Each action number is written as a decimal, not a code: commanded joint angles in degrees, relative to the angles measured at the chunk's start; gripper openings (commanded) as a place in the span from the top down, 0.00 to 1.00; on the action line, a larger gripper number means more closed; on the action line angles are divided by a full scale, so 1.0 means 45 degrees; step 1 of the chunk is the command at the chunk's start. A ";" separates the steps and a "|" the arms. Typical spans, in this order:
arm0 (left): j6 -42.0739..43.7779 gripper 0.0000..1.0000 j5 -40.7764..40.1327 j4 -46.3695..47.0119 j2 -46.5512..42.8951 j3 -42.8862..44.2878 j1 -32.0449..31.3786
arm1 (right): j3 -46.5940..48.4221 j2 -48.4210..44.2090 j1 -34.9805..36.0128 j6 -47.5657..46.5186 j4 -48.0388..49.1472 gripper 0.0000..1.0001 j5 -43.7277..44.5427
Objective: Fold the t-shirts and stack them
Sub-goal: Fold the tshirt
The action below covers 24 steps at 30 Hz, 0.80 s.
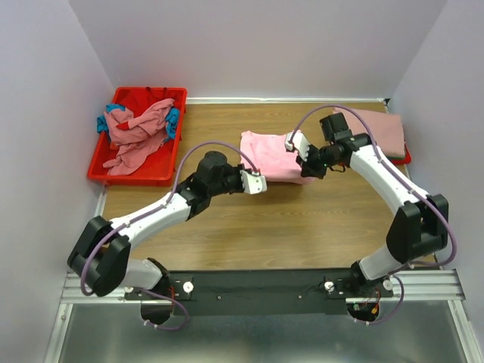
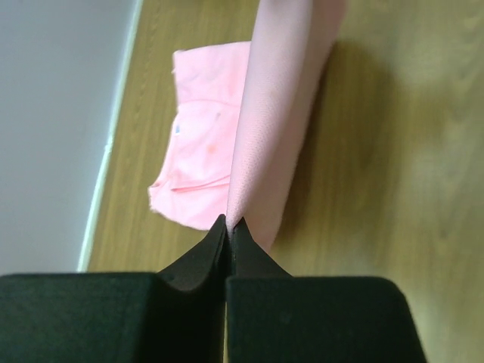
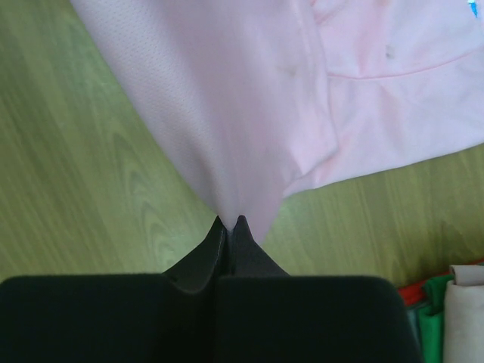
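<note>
A bright pink t-shirt [image 1: 271, 155] lies partly folded in the middle of the table. My left gripper [image 1: 259, 184] is shut on its near left edge, and the cloth [image 2: 272, 136] rises taut from the fingertips. My right gripper [image 1: 293, 141] is shut on its right edge, and the cloth [image 3: 227, 121] hangs from the fingertips above the wood. A folded dusty rose t-shirt [image 1: 382, 130] tops a stack at the far right. Crumpled dusty rose [image 1: 140, 134] and teal [image 1: 106, 123] shirts lie in the red bin [image 1: 162, 174].
The red bin stands at the far left by the wall. Green and red cloth of the stack [image 3: 431, 302] shows under the folded shirt at the right edge. White walls enclose the table on three sides.
</note>
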 commanded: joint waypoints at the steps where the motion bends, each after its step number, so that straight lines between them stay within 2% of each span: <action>1: -0.1319 1.00 0.0966 -0.0319 -0.1159 -0.0815 -0.0983 | -0.1179 -0.1400 -0.0099 -0.0453 -0.0832 0.99 -0.1044; 8: -0.3406 1.00 0.0576 -0.1119 -0.3187 -0.2006 -0.3480 | -0.3402 -0.4772 -0.0060 -0.0589 -0.2216 1.00 -0.1395; 14: -0.4251 1.00 0.0459 -0.1490 -0.4596 -0.2262 -0.4227 | -0.3503 -0.6184 -0.0021 -0.0356 -0.2650 1.00 -0.1105; 20: -0.3101 1.00 -0.0809 -0.1453 -0.4093 -0.2145 -0.4111 | -0.2216 -0.4684 -0.0021 -0.0668 -0.2378 1.00 -0.0948; 24: -0.2377 1.00 -0.0559 -0.0985 -0.3254 -0.1872 -0.2942 | -0.1006 -0.3083 -0.0021 -0.0649 -0.1832 1.00 -0.0889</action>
